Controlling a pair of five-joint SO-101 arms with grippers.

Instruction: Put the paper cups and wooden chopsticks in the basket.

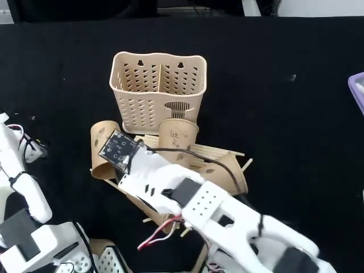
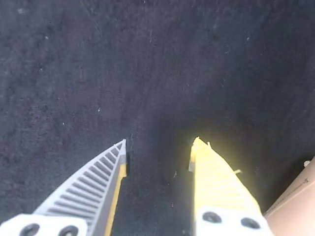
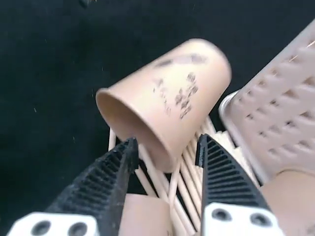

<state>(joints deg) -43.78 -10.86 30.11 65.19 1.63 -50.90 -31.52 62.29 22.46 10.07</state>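
**Nothing in the basket yet**

The basket point(image 1: 154, 105) stands on the surface point(image 1: 284, 114), and both its compartments look bare to me. The paper cups point(image 1: 177, 135) sit just in front of it, with the wooden chopsticks point(image 1: 215, 152) sprawled beneath them, so I judge every piece still to be loaded. My right end effector point(image 3: 166, 142) is partly open at a tipped cup point(image 3: 167, 110), gripping nothing. My left end effector point(image 2: 160, 143) hangs open and empty over bare cloth.

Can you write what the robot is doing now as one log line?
right claw: partly open by tipped paper cup and chopsticks | left claw: open over table | basket: upright
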